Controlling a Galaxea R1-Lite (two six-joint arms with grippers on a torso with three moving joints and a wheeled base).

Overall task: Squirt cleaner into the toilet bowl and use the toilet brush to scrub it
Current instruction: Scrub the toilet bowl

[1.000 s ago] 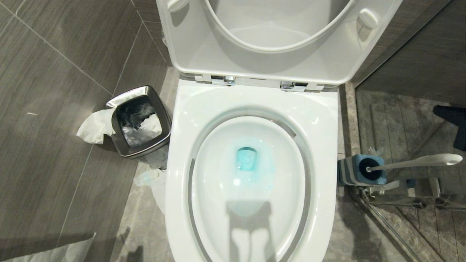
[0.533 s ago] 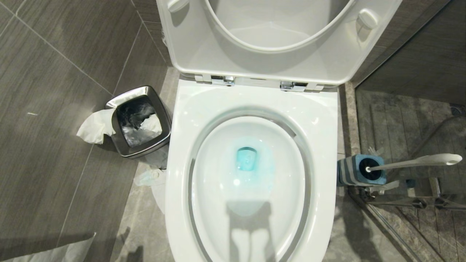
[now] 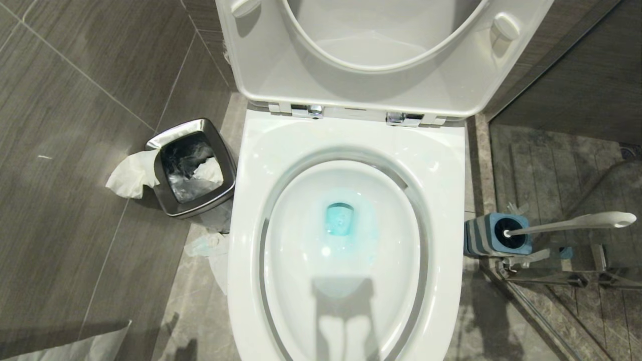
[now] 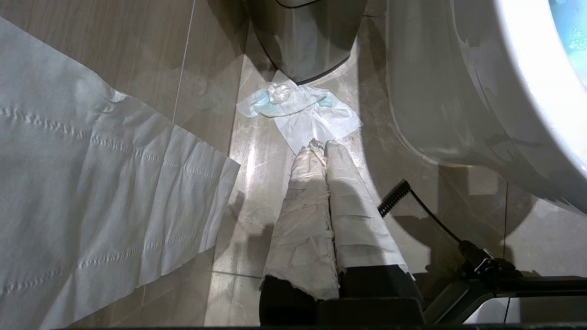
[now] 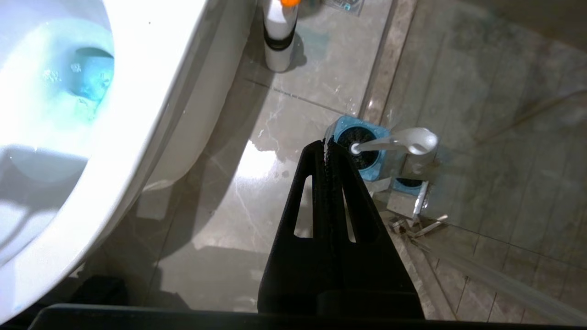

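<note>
White glossy ceramic toilet bowl (image 3: 346, 240): blue cleaner pooled inside. White-handled toilet brush (image 5: 394, 141): upright in blue-topped holder (image 5: 360, 146) beside bowl. Right gripper (image 5: 326, 145): clenched, empty, near brush; should open, grasp handle high. Left gripper (image 4: 324, 145): clenched, parked.

White toilet bowl (image 3: 346, 140) with blue water. My toilet brush (image 3: 572, 224) has a white handle; its holder (image 3: 484, 235) is blue-topped, grey-striped. Steel waste bin (image 3: 193, 168), grey streaked floor (image 3: 65, 175).
</note>
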